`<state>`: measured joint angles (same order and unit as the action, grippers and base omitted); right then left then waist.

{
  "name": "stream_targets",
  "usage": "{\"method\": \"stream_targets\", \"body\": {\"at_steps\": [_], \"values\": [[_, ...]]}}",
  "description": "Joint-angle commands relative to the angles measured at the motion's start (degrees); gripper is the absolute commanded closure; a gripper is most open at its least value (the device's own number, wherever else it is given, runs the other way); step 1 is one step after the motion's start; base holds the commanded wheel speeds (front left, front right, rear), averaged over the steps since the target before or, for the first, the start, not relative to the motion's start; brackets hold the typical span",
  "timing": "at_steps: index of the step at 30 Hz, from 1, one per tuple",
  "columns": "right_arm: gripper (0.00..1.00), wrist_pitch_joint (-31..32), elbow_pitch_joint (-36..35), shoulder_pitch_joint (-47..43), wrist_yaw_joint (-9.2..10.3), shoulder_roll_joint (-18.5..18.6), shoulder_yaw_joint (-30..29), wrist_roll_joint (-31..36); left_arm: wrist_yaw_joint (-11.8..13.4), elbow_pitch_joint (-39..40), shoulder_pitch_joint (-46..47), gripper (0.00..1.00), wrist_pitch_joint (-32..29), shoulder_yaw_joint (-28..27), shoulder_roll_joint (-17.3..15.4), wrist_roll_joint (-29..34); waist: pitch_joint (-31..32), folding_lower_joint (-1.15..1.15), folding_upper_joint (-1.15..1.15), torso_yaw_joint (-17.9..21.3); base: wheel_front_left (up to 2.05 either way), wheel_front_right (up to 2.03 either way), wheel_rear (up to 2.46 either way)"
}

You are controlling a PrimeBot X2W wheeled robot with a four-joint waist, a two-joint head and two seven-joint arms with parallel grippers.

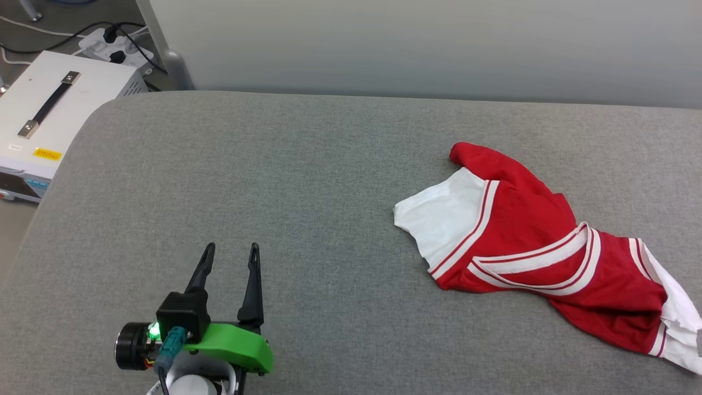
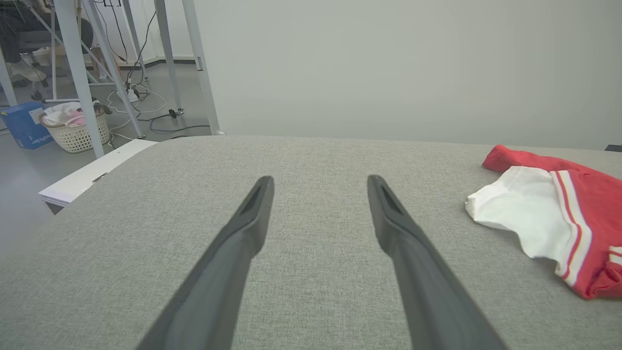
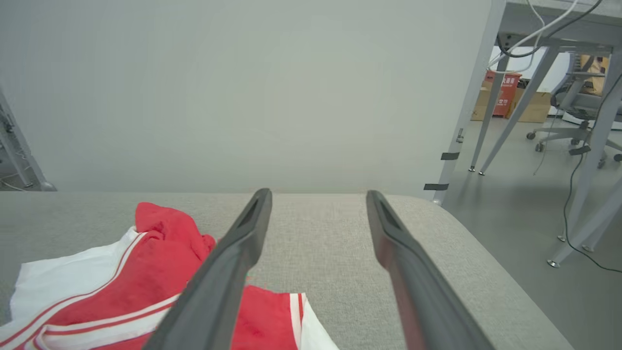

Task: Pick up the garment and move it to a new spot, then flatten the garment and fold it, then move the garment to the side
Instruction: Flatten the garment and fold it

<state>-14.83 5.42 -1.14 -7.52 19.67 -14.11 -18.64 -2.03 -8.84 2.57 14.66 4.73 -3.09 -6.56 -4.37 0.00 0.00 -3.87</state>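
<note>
- Garment (image 1: 540,247) lies crumpled and twisted on the right part of the grey surface (image 1: 274,164), one white sleeve spread toward the middle; not flat, not folded.
- Left tool (image 1: 232,248) wide, empty, over bare surface, well apart from garment.
- Right tool (image 3: 317,194) wide, nothing between its fingers; red cloth lies under its left finger in the right wrist view, contact can't tell.
- Judgement: neither tool holds the garment, so the pick-and-move may be done, can't confirm. Flattening, folding and moving aside all left.
</note>
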Motion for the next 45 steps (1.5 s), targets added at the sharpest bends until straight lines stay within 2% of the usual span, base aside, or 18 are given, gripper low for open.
{"method": "stream_targets", "body": {"at_steps": [1,5,10,16,19,22,26,32,36,42,45], "values": [[0.00,-0.2,-3.1,-0.7,0.03,-1.8,-0.3,2.1,-0.7,0.3,1.4,0.00,0.3,-0.5,0.0,0.8,0.0,0.00,0.00,0.2,0.00,0.00,0.00],[0.00,-0.2,-10.9,-1.0,0.03,-6.2,0.9,6.6,-2.2,0.8,5.3,0.00,0.3,-1.0,-1.5,2.2,-0.2,0.00,0.00,0.6,0.00,0.00,0.00],[0.00,-0.2,-15.5,-1.6,0.03,-9.4,4.5,9.1,-4.1,0.3,11.8,0.00,0.3,0.2,-3.9,2.8,-1.2,0.00,0.00,1.5,0.00,0.00,0.00],[0.00,-0.2,-14.8,-1.8,0.03,-10.6,9.3,9.5,-5.4,-5.5,23.4,0.00,0.3,6.1,-8.0,1.1,-3.3,0.00,0.00,2.9,0.00,0.00,0.00],[0.00,-0.2,-14.1,-1.0,0.03,-10.4,11.8,10.1,-5.4,-9.0,30.5,0.00,-1.9,12.3,-10.6,-2.3,-4.8,0.00,0.00,4.1,0.00,0.00,0.00],[0.00,-0.2,-13.5,-0.4,0.03,-10.7,13.6,10.8,-5.4,-11.5,37.1,0.00,-5.9,18.9,-13.1,-6.9,-6.2,0.00,0.00,5.2,0.00,0.00,0.00],[0.00,-0.2,-12.8,1.0,0.03,-11.0,15.2,11.4,-5.4,-14.7,45.7,0.00,-16.8,29.8,-16.1,-15.4,-8.4,0.00,0.00,6.9,0.00,0.00,0.00],[0.00,-0.2,-11.5,3.4,0.03,-11.2,17.2,12.3,-5.5,-17.1,56.1,0.00,-34.3,44.1,-18.3,-28.9,-11.8,0.00,0.00,9.3,0.00,0.00,0.00],[0.00,-0.2,-10.9,5.1,0.03,-11.5,18.4,13.1,-5.5,-17.9,61.1,0.00,-43.3,51.5,-18.5,-37.0,-14.0,0.00,0.00,10.8,0.00,0.00,0.00],[0.00,-0.2,-10.4,7.2,0.03,-12.1,19.3,13.8,-5.5,-19.9,66.0,0.00,-49.8,62.6,-18.4,-41.9,-16.9,0.00,0.00,12.7,0.00,0.00,0.00],[0.00,-0.2,-10.3,8.2,0.03,-12.4,19.9,14.2,-5.5,-22.1,66.8,0.00,-51.5,66.3,-17.8,-43.0,-18.3,0.00,0.00,13.6,0.00,0.00,0.00]]}}
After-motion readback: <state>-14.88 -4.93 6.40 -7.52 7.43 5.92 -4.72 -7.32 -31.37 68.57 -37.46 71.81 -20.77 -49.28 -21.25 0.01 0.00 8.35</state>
